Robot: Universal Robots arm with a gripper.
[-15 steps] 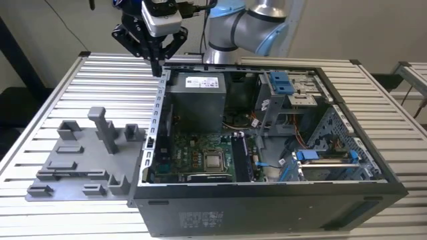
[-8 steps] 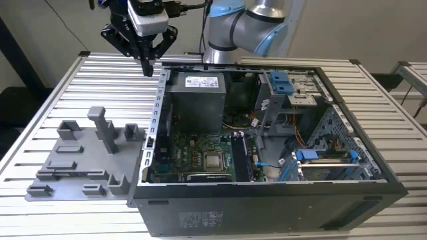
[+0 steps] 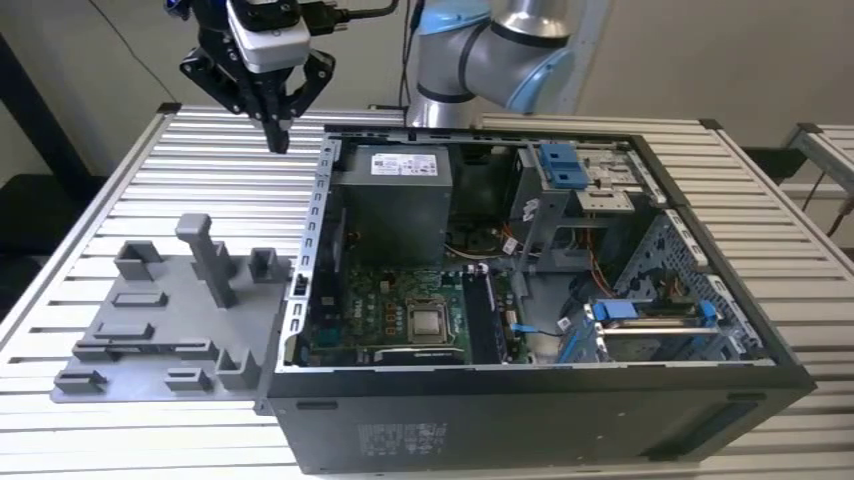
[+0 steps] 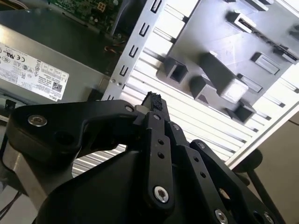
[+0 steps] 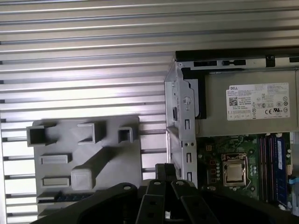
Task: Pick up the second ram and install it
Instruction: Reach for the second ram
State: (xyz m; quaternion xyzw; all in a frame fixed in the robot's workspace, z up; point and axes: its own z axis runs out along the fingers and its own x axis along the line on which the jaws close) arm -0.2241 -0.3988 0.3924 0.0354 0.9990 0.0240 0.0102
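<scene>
My gripper (image 3: 278, 143) hangs high over the slatted table behind the grey tray (image 3: 160, 385), by the open computer case's back left corner in the exterior view. Its black fingers are shut with nothing between them, as both wrist views show (image 4: 153, 100) (image 5: 164, 170). A thin dark blue-green strip, apparently the second ram (image 5: 63, 198), lies on edge in a slot of the grey tray (image 5: 126, 158), well below the gripper and apart from it. The memory slots (image 5: 273, 163) run beside the processor socket (image 5: 232, 171) on the motherboard.
The open computer case (image 3: 534, 420) takes up the table's middle and the exterior view's right. Its metal side wall (image 5: 180, 121) stands between tray and motherboard. A grey power supply (image 3: 387, 200) sits at the case's back. A tall post rises from the tray.
</scene>
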